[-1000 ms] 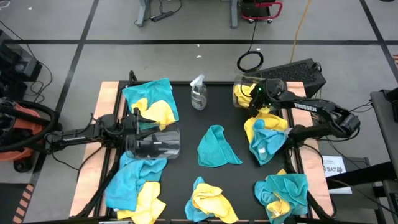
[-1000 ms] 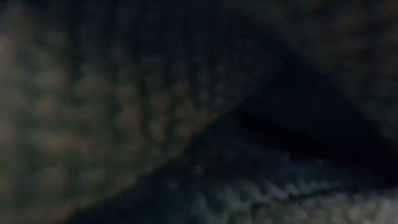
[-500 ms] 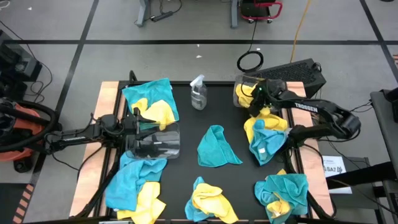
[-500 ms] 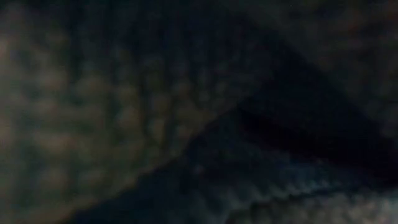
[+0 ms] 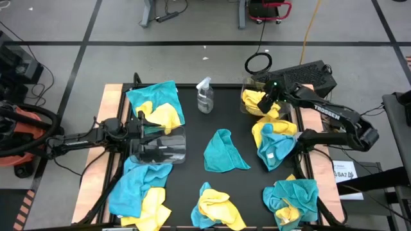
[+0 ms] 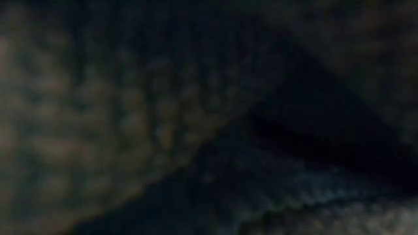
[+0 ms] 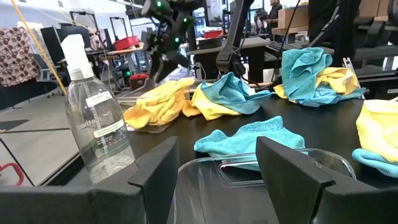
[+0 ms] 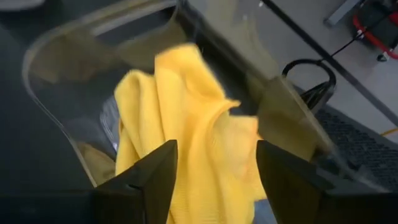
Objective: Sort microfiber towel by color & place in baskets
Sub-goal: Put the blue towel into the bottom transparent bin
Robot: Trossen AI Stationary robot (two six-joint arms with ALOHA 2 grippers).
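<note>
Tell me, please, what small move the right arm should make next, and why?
Probably lift the right gripper straight up and away from the far-right basket. Its fingers stand open, and the yellow towel lies loose in that basket, apparently released. Mixed towels wait just beside it. The left gripper rests at the other basket.

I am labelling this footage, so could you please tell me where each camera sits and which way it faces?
High view: overhead, straight down on the black table; both arms show.
Low view: table height, blocked by dark fabric; no robot part visible.
Left wrist view: on the left arm, facing across the table; open left fingers frame an empty clear plastic bin.
Right wrist view: on the right arm; open right fingers above a bright yellow microfiber cloth in the other clear bin.
Shared: high and left wrist views both show the clear spray bottle.
</note>
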